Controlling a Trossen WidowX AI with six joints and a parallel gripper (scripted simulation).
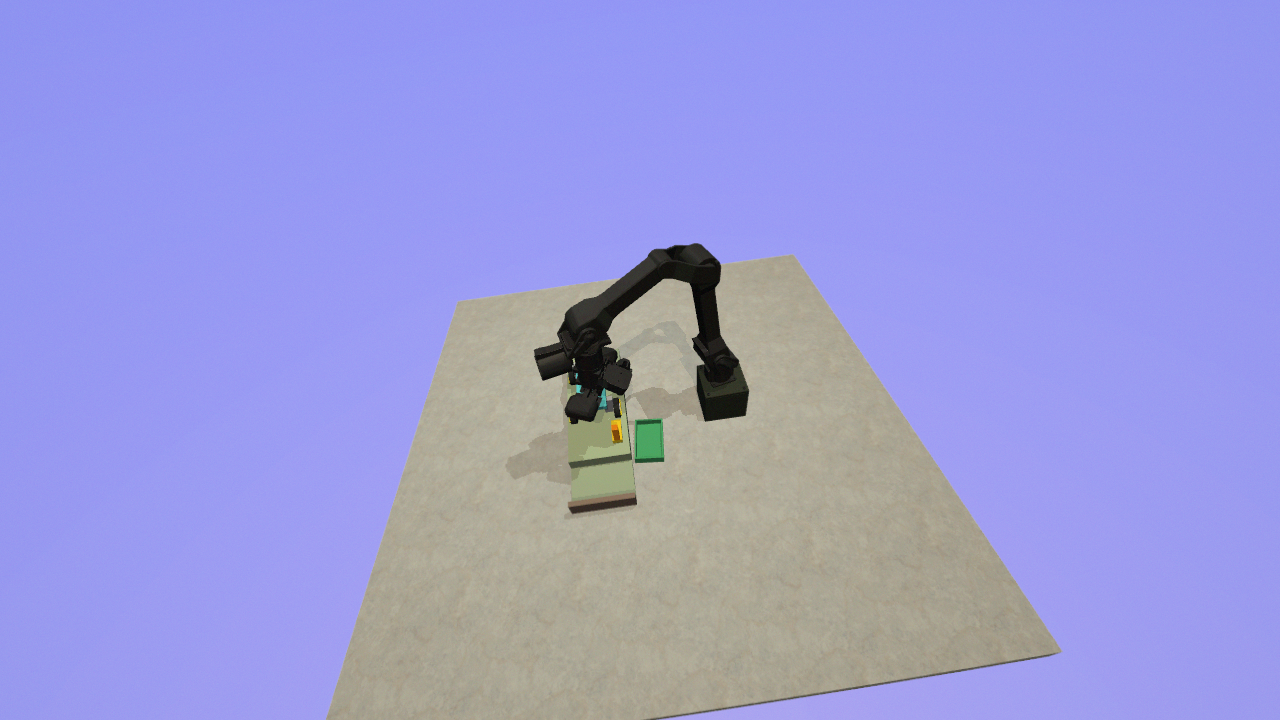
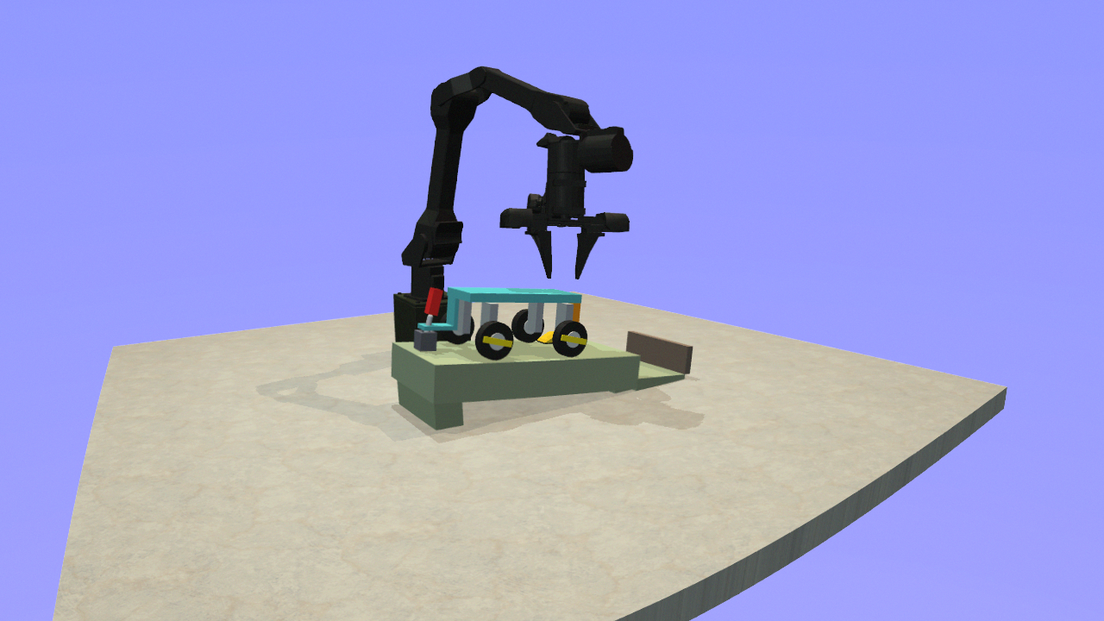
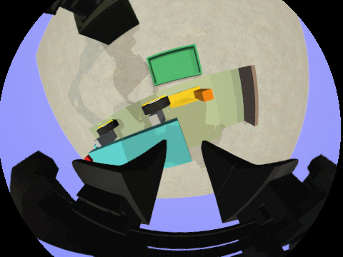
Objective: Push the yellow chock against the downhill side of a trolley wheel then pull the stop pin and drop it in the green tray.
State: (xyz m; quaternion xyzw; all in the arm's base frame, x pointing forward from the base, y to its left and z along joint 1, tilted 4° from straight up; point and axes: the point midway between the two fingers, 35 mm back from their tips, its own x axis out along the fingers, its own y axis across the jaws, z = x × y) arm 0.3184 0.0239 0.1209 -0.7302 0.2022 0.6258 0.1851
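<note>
The trolley (image 2: pixel 513 293), with a teal deck and black wheels, stands on the green ramp (image 2: pixel 540 374) (image 1: pixel 597 483) (image 3: pixel 216 100). The yellow chock (image 3: pixel 183 99) (image 2: pixel 546 337) (image 1: pixel 616 430) with its orange handle (image 3: pixel 206 96) lies on the ramp, up against the downhill side of a far-side wheel (image 3: pixel 154 107). The red-headed stop pin (image 2: pixel 434 301) stands in its grey block at the uphill end; only a red sliver shows in the wrist view. My gripper (image 2: pixel 564 275) (image 3: pixel 184 144) is open and empty, a short way above the downhill end of the deck.
The green tray (image 1: pixel 637 440) (image 3: pixel 173 51) lies on the table beside the ramp, on the chock's side. A brown end bar (image 2: pixel 658 349) (image 3: pixel 248 96) closes the ramp's low end. The arm's base block (image 1: pixel 720 394) (image 3: pixel 102 14) stands behind the ramp.
</note>
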